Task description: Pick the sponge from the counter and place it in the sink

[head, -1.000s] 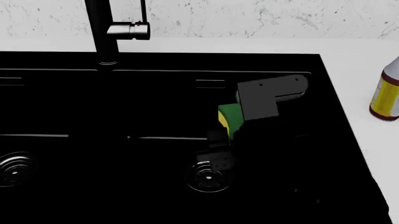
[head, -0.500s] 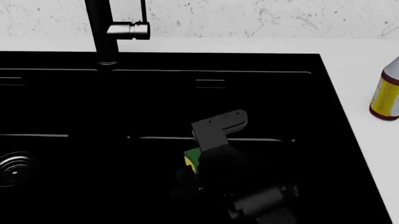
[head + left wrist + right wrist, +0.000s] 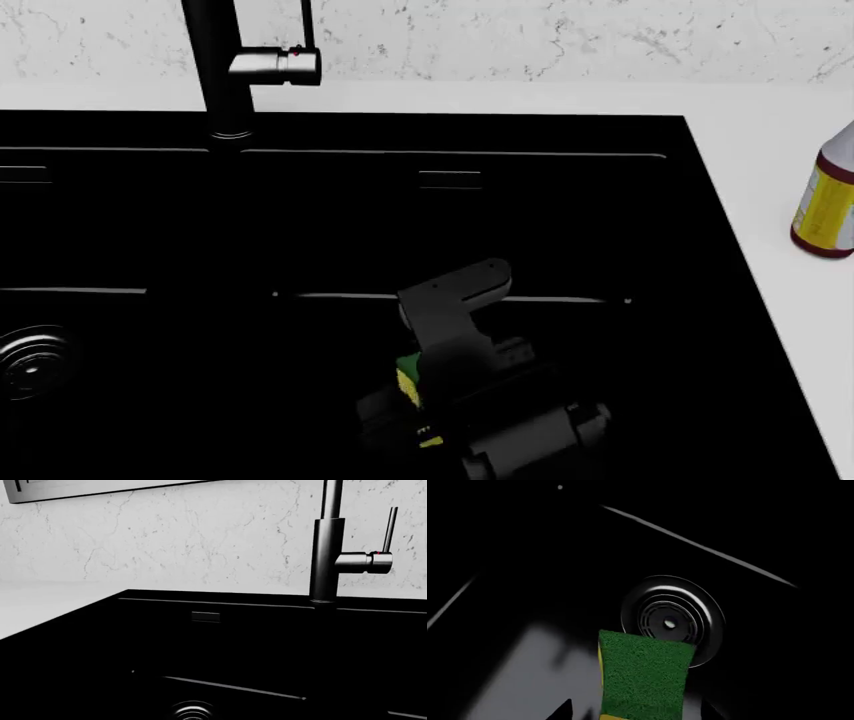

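The sponge (image 3: pixel 644 677), green scrub face toward the camera with a yellow edge, sits between the jaws of my right gripper (image 3: pixel 637 715). It hangs just above the ringed drain (image 3: pixel 672 621) of the right basin. In the head view the right gripper (image 3: pixel 400 395) is low inside the black sink (image 3: pixel 601 200), and only a small green and yellow piece of the sponge (image 3: pixel 407 375) shows beside the dark arm. The white counter (image 3: pixel 787 130) lies right of the sink. My left gripper shows in no view.
A black faucet (image 3: pixel 220 70) stands at the sink's back rim and also shows in the left wrist view (image 3: pixel 327 555). A yellow-labelled bottle (image 3: pixel 827 205) stands on the counter at the right. The left basin's drain (image 3: pixel 27 365) is at the left edge. A marble wall is behind.
My right arm has carried the sponge from the back of the right basin toward the near side and lower, down over the drain. The sponge stays in the gripper.
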`<state>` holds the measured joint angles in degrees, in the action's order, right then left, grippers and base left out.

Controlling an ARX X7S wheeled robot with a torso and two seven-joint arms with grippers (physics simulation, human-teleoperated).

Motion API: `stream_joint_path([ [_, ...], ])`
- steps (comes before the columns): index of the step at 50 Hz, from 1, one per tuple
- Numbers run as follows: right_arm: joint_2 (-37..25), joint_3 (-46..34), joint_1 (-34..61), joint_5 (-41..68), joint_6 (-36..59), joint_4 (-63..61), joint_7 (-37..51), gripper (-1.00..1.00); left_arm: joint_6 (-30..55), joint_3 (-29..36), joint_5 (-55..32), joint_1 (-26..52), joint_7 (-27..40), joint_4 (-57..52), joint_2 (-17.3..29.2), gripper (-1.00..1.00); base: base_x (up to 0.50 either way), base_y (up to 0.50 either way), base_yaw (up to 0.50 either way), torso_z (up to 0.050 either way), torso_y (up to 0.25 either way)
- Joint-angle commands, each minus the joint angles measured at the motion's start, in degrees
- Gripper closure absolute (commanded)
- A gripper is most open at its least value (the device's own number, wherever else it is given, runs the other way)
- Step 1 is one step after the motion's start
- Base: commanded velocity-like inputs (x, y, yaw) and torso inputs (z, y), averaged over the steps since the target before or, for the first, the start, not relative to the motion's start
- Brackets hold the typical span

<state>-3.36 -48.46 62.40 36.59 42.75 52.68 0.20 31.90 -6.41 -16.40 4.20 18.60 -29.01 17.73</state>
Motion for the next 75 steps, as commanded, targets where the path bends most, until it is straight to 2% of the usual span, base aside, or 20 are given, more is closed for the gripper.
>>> stream_joint_path([
  [1,0.5,-1.4,-2.8,-0.9,0.0,2.6,-1.1,-1.00,-0.3,0.0,-0.3,-0.2,0.1,0.1,0.1,-1.00,0.00,0.00,0.00,0.000,0.000],
  [23,-0.8,-0.9,-2.6,0.7,0.7,-0.5,-0.4,-1.00,-0.8,0.1,-0.6,-0.5,0.5,0.3,0.2,-1.00,0.00,0.00,0.00,-0.002,0.000],
  [36,-7.2,7.6,-2.1,8.5,5.4,-16.4,5.7,-1.00,-1.1,0.3,-0.8,-0.6,0.6,0.6,0.3,-1.00,0.00,0.00,0.00,0.000,0.000],
  [55,-13.1,13.1,-4.8,15.4,11.0,-35.0,13.2,-1.00,-0.3,0.6,-1.3,-0.2,1.1,-0.4,0.7,-1.00,0.00,0.00,0.00,0.000,0.000],
  [75,-22.1,20.7,-15.5,23.6,12.3,-66.1,25.9,-1.00,-1.7,0.9,-1.4,-1.0,1.0,0.5,0.6,-1.00,0.00,0.00,0.00,0.000,0.000],
])
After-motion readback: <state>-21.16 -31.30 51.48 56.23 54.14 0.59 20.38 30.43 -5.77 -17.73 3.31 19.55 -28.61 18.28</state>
